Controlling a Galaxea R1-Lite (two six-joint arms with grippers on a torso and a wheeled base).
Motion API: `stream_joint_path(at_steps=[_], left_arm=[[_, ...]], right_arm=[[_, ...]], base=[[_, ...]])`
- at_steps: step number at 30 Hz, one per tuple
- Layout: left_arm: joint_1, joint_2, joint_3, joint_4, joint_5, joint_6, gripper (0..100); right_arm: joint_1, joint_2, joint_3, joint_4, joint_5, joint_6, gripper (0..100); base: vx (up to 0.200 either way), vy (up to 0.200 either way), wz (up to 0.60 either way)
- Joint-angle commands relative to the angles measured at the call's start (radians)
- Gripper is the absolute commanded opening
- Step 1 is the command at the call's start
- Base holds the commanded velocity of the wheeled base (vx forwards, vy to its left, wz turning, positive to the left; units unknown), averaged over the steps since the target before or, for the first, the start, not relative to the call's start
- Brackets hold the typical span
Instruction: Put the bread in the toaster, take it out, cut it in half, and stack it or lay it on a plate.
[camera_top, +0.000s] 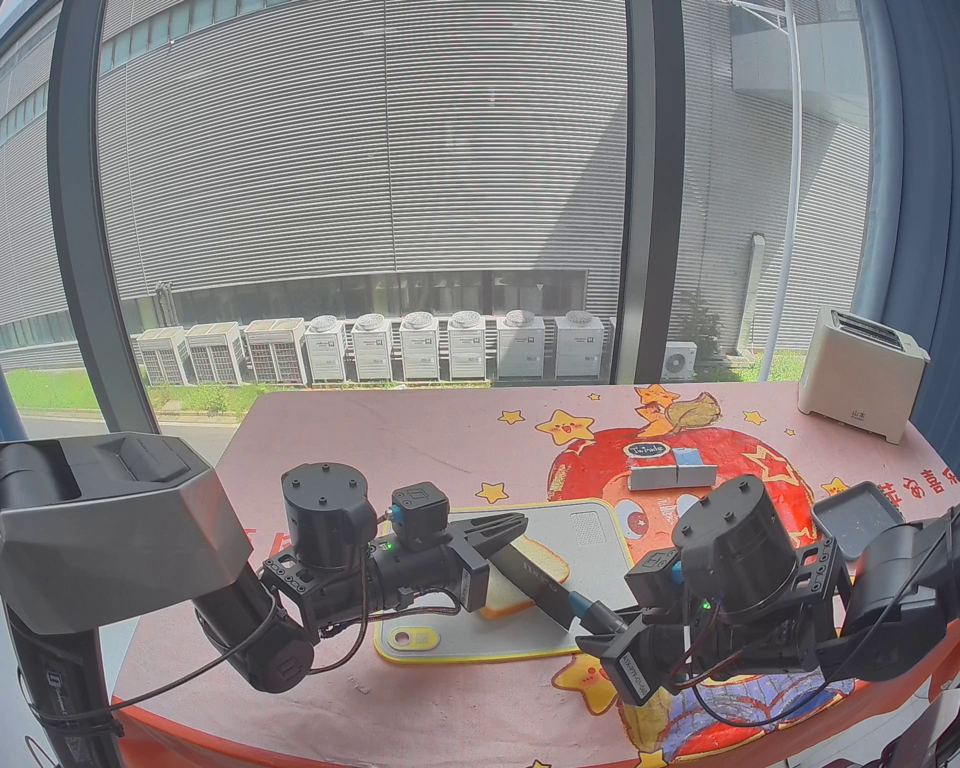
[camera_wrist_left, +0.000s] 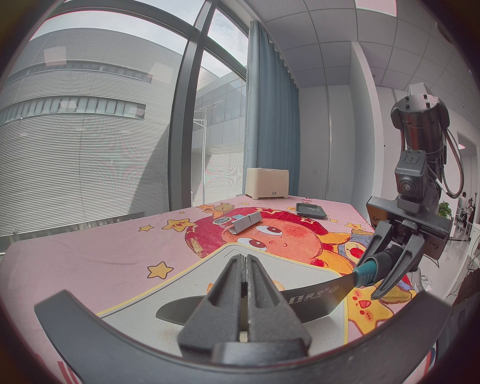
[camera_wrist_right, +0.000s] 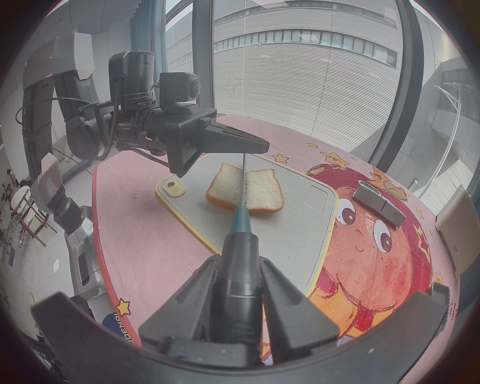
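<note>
The bread (camera_wrist_right: 265, 190) lay flat on the board (camera_top: 600, 530) near the front of the desk (camera_top: 400, 440). The right gripper (camera_wrist_right: 239, 265) was clamped on the handle of the knife (camera_top: 535, 585), with the blade reaching out across the middle of the slice. In the right wrist view the blade showed edge-on as a thin line, so it could not be told whether it had gone through the bread or only rested on it. In the head view the blade covered a band across the middle of the slice, leaving parts of its white face showing on both sides. The left gripper's fingers were pressed together and pointed over the slice's left half; whether they touched the bread was hard to make out. In the left wrist view those fingers hid nearly all of the slice. The toaster (camera_top: 860, 372) stood at the desk's far right corner, well apart from the board. The dark plate (camera_top: 855, 515) sat to the right of the board, its near edge hidden behind the right arm. A grey knife holder (camera_top: 672, 472) lay on the desk beyond the board.
</note>
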Motion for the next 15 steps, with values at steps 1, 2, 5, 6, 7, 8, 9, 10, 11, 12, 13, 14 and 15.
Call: stream_joint_path(at_steps=[1, 2, 5, 6, 7, 8, 9, 10, 11, 12, 13, 14, 15], left_arm=[[0.002, 0.009, 0.005, 0.005, 0.0, 0.0, 0], [0.003, 0.019, 0.002, 0.005, 0.0, 0.0, 0], [0.008, 0.049, -0.007, 0.002, 0.0, 0.0, 0], [0.009, 0.06, -0.009, -0.007, 0.0, 0.0, 0], [0.011, 0.061, -0.007, -0.012, 0.0, 0.0, 0], [0.009, 0.063, -0.006, -0.016, 0.0, 0.0, 0], [0.009, 0.065, -0.006, -0.018, 0.0, 0.0, 0], [0.009, 0.065, -0.007, -0.019, 0.0, 0.0, 0], [0.009, 0.063, -0.009, -0.019, 0.0, 0.0, 0], [0.009, 0.061, -0.011, -0.019, 0.0, 0.0, 0], [0.008, 0.06, -0.012, -0.019, 0.0, -0.002, 0], [0.008, 0.058, -0.015, -0.019, 0.0, -0.002, 0], [0.006, 0.057, -0.015, -0.019, 0.0, -0.002, 0]], right_arm=[[0.0, -0.009, -0.008, -0.001, 0.0, 0.001, 0], [-0.001, -0.009, -0.01, -0.001, 0.0, 0.0, 0], [-0.003, -0.006, -0.013, -0.001, 0.0, 0.0, 0], [-0.003, -0.005, -0.013, -0.001, 0.0, 0.0, 0], [-0.003, -0.006, -0.013, -0.001, 0.0, 0.0, 0], [-0.003, -0.006, -0.013, 0.0, 0.0, 0.001, 0], [-0.003, -0.008, -0.013, 0.0, 0.0, 0.0, 0], [-0.003, -0.006, -0.011, 0.0, 0.0, 0.003, 0], [-0.003, -0.005, -0.008, 0.0, 0.0, 0.004, 0], [-0.003, -0.003, -0.007, 0.0, 0.0, 0.004, 0], [-0.003, -0.002, -0.005, 0.0, 0.0, 0.004, 0], [-0.003, 0.002, -0.005, 0.002, -0.001, 0.004, 0], [-0.004, 0.002, -0.005, 0.002, -0.001, 0.004, 0]], base=[[0.0, 0.0, 0.0], [0.0, 0.0, 0.0], [0.0, 0.0, 0.0], [0.0, 0.0, 0.0], [0.0, 0.0, 0.0], [0.0, 0.0, 0.0], [0.0, 0.0, 0.0], [0.0, 0.0, 0.0], [0.0, 0.0, 0.0], [0.0, 0.0, 0.0], [0.0, 0.0, 0.0], [0.0, 0.0, 0.0], [0.0, 0.0, 0.0]])
